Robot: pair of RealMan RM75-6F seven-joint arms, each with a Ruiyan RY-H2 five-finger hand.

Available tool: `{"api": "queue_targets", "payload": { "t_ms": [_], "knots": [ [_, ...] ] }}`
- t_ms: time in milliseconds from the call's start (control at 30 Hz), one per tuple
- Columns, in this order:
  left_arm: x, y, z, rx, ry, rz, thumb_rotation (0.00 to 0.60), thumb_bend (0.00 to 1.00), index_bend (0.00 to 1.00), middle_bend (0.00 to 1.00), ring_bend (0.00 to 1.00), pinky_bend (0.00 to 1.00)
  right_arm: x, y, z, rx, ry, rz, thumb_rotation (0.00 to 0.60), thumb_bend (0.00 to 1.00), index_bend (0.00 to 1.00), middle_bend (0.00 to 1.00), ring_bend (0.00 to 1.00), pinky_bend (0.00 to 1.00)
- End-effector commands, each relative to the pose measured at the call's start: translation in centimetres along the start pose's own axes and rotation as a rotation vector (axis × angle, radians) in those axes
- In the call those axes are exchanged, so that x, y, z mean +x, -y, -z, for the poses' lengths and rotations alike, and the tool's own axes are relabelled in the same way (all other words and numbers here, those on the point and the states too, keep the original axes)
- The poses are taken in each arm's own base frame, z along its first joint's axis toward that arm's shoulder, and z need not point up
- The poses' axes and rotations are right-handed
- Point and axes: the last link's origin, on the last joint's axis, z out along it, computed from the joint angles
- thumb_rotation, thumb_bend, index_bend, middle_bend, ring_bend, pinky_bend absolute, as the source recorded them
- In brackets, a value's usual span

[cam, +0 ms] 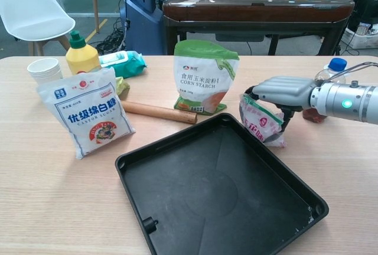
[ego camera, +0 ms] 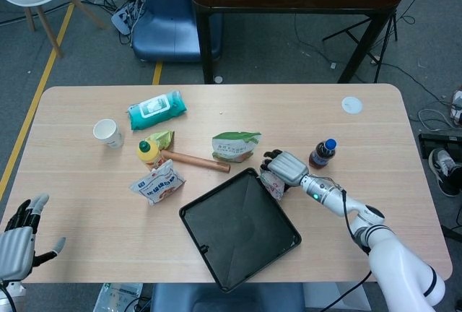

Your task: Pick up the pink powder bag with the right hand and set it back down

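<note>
Pink powder bag (cam: 261,123) gripped by the right hand (cam: 280,91) beside the black tray (cam: 218,196); left hand (ego camera: 16,241) spread, holding nothing.

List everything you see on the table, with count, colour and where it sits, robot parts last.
pink powder bag: 1, pink-white, right of tray, gripped
tray: 1, black, front centre
corn starch bag: 1, green-white, behind tray
castor sugar bag: 1, white, left
rolling pin: 1, wooden, between bags
squeeze bottle: 1, yellow, back left
paper cup stack: 1, white, far left
wipes pack: 1, teal, back left
drink bottle: 1, blue cap, right
right hand: grips pink bag
left hand: empty, table's front left edge
</note>
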Motion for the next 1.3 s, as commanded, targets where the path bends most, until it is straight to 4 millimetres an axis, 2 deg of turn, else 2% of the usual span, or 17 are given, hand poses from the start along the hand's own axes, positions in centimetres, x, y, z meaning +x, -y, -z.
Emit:
{"api": "queue_targets", "payload": {
  "t_ms": [33,167,267,567,733,933,1100,1300],
  "knots": [
    [0.0,0.0,0.0,-0.001,-0.001,-0.001,0.600,0.23,0.08,0.09,0.03,0.13,-0.1,-0.2,0.1,-0.011,-0.025,-0.011,0.600,0.36,0.63,0.54,0.36,0.39],
    [0.0,-0.1,0.0,-0.004,-0.002,-0.002,0.600,0.23,0.08,0.09,0.03,0.13,0.2,-0.7,0.4,-0.030,-0.057,-0.016,0.600,0.46,0.71,0.61,0.51,0.54],
    [0.1,-0.2,0.0,-0.005,-0.001,-0.005,0.600,0.23,0.08,0.09,0.03,0.13,0.6,-1.2,0.9,-0.033,-0.082,0.003,0.600,0.49,0.72,0.63,0.57,0.62],
    [0.2,-0.3,-0.3,-0.018,-0.002,-0.009,0.600,0.23,0.08,0.09,0.03,0.13,3.9,-1.7,2.8,-0.019,-0.233,0.232,0.600,0.49,0.73,0.67,0.68,0.70],
    [0.0,-0.3,-0.4,-0.023,0.003,-0.001,0.600,0.23,0.08,0.09,0.03,0.13,5.3,-0.6,3.6,-0.043,-0.262,0.388,0.600,0.49,0.74,0.73,0.73,0.74],
    [-0.1,0.0,-0.4,-0.023,0.001,0.007,0.600,0.23,0.08,0.09,0.03,0.13,6.5,2.2,4.1,-0.073,-0.278,0.504,0.600,0.49,0.75,0.78,0.79,0.80],
    [-0.1,0.2,-0.4,-0.021,-0.002,0.014,0.600,0.23,0.08,0.09,0.03,0.13,6.9,4.0,3.7,-0.096,-0.310,0.657,0.600,0.49,0.77,0.82,0.84,0.88],
    [-0.1,0.5,-0.5,-0.021,-0.003,0.021,0.600,0.23,0.08,0.09,0.03,0.13,6.7,5.6,2.9,-0.117,-0.314,0.780,0.600,0.49,0.78,0.84,0.87,0.91]
  ]
}}
